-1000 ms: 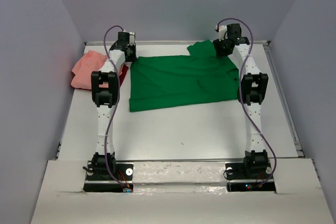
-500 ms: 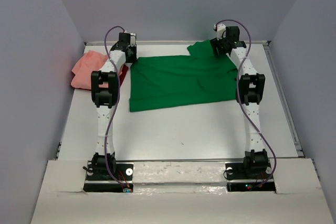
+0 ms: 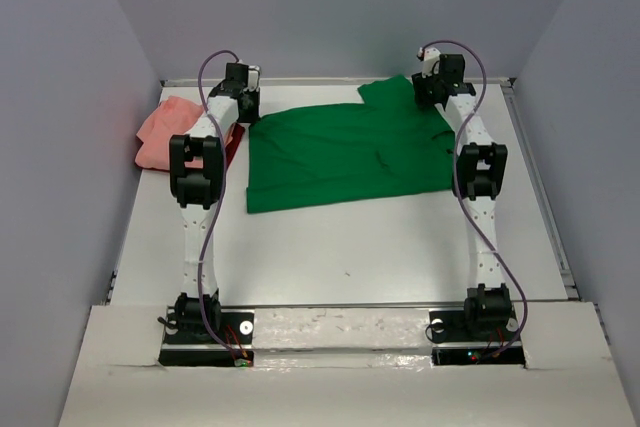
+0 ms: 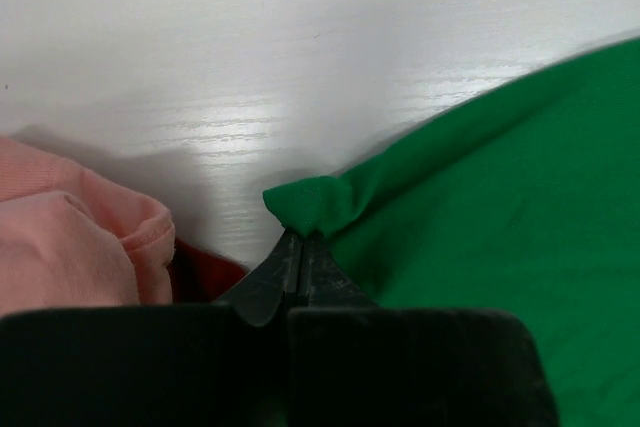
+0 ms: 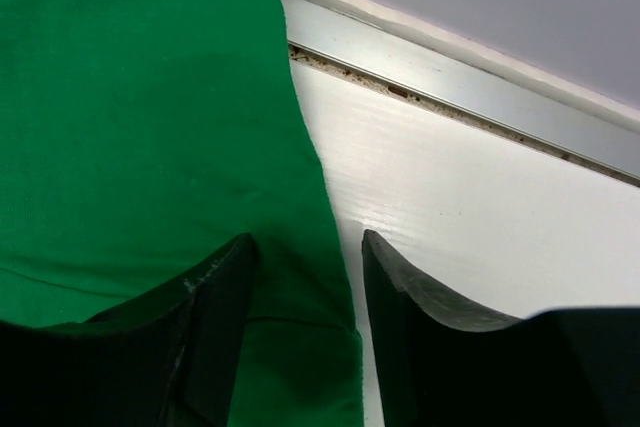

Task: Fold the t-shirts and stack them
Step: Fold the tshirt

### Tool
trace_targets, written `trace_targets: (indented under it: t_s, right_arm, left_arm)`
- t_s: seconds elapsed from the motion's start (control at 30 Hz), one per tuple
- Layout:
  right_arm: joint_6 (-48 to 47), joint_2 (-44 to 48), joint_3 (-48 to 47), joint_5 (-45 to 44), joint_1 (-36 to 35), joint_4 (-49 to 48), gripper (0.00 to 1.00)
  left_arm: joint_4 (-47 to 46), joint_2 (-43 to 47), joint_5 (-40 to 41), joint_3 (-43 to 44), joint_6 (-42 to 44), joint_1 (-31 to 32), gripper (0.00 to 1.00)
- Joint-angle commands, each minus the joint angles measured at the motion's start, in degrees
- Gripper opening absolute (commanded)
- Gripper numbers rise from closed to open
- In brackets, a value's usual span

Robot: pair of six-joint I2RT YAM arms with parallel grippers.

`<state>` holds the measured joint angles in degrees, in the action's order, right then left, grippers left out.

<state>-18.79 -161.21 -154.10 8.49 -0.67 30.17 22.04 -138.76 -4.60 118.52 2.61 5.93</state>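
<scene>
Green t-shirt [image 3: 340, 152], salmon-pink t-shirt [image 3: 165, 132], white table [image 3: 350, 247].

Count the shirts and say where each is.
2: green shirt spread in the middle; pink shirt bunched at far left; dark red cloth beside it, mostly hidden, may be a third.

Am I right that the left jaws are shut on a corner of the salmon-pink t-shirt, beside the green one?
Not quite: the left wrist view shows the left jaws shut on a corner of the green t-shirt, beside the salmon-pink t-shirt.
</scene>
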Motion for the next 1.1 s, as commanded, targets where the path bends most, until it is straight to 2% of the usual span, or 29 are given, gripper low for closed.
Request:
trace_targets:
  t_s: [0.0,0.23,0.43,0.57,0.73,0.83,1.07]
  right_arm:
    - [0.9,-1.6,-3.0,1.4,1.5,-1.7,0.51]
    - [0.5,-3.5,-5.6,4.5,1.5,0.9,0.44]
    - [-0.6,-4.0,-6.2,5.6,1.5,1.5,0.33]
    - [-1.6,-3.5,-5.8,6.5,1.5,1.3,0.19]
    - [-2.5,-3.0,-5.2,6.4,1.5,1.0,0.10]
    - [-2.7,-2.6,-5.2,6.4,1.5,0.9,0.00]
    - [-3.5,-1.5,-4.4,6.4,1.5,0.8,0.00]
  left_arm:
    - [0.3,5.3,0.0,-0.7,0.9,0.3,0.00]
    - [0.1,4.6,-0.1,-1.1,1.0,0.3,0.00]
    - [-0.2,4.2,-1.1,-1.8,0.9,0.3,0.00]
    - [-0.2,4.1,-1.6,-1.8,0.6,0.5,0.00]
    - [-0.3,4.4,-1.6,-2.3,0.8,0.7,0.00]
    - [-0.4,4.5,-1.6,-2.4,0.8,0.8,0.00]
    - [-1.1,5.3,-1.3,-3.0,0.8,1.1,0.00]
